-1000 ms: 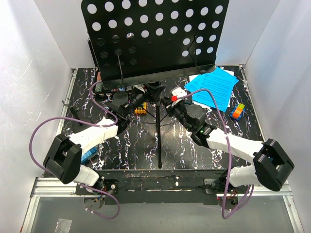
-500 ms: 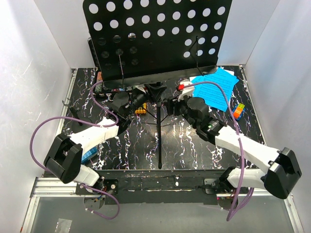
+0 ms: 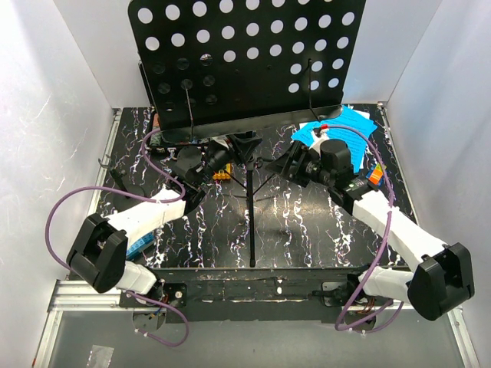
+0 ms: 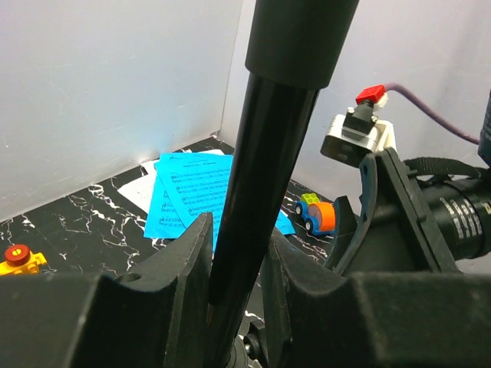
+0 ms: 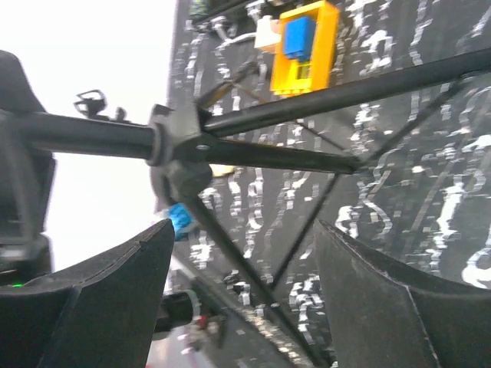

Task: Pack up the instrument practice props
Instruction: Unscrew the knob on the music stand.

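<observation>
The black music stand stands at the back middle, its hole-punched desk [image 3: 245, 61] upright and one tripod leg [image 3: 251, 222] reaching toward me. My left gripper [image 3: 222, 157] is shut on the stand's pole [image 4: 261, 192], which fills the gap between its fingers [image 4: 184, 268]. My right gripper [image 3: 285, 162] is open just right of the pole, holding nothing. In the right wrist view the tripod hub [image 5: 180, 146] and leg struts lie beyond its spread fingers [image 5: 115, 291]. Blue sheet-music pages [image 3: 345, 126] lie at the back right, also seen in the left wrist view as pages [image 4: 192, 192].
A small orange-and-blue toy car [image 3: 375, 175] sits right of the pages. A yellow block [image 3: 221, 175] lies near the stand's foot. A blue object [image 3: 142, 245] lies beside the left arm. White walls close in the left, right and back.
My right gripper has opened and swung a little to the right, away from the stand's hub. The left gripper keeps its hold on the pole, unmoved.
</observation>
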`<state>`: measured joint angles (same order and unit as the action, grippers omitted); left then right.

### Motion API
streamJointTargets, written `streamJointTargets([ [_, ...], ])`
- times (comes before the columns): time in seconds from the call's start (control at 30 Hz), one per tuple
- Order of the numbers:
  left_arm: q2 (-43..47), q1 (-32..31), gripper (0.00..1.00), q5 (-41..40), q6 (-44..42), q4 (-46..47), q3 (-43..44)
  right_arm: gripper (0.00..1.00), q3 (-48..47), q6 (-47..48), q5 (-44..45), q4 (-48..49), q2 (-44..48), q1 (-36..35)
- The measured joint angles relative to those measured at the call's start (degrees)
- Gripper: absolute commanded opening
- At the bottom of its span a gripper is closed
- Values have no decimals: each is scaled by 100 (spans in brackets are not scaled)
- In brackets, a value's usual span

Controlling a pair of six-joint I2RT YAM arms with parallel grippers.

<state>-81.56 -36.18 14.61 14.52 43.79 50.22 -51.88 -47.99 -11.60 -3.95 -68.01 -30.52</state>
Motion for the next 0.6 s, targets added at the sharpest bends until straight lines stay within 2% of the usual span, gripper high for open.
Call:
streamJointTargets([
  [0.17,35,-4,0,2,0,-26,-20,82,37,-1038,-1115,723,-118,304],
  [0.6,35,-31,0,-50,-44,0,-39,78,118,-2208,-2277,1888,-911,586],
])
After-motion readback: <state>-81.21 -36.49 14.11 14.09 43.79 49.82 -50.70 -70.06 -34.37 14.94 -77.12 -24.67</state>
